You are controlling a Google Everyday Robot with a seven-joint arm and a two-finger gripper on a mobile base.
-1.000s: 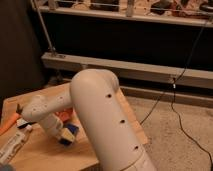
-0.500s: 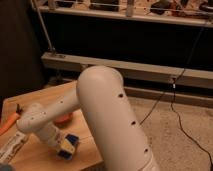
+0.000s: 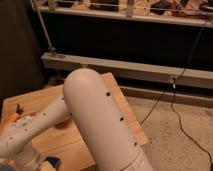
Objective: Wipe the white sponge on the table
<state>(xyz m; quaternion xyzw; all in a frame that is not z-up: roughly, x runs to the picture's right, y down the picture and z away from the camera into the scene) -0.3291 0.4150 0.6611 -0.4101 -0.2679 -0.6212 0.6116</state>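
The table [image 3: 116,98] of light wooden planks fills the lower left of the camera view. My big white arm [image 3: 95,120] crosses it, and the forearm [image 3: 30,134] runs down to the bottom left corner. The gripper [image 3: 31,162] is at the bottom edge, low over the table's near part. The white sponge [image 3: 49,161] shows just to its right as a pale block with a blue side, pressed close to the gripper's end. The arm hides much of the tabletop.
An orange object [image 3: 12,119] lies at the table's left edge. A reddish patch [image 3: 63,123] peeks out behind the forearm. A metal rack base [image 3: 150,72] runs behind the table. A black cable [image 3: 175,112] trails over the speckled floor [image 3: 180,145] on the right.
The forearm and gripper have swept toward the near left corner with the sponge beside it. The upper arm now covers more of the table's middle.
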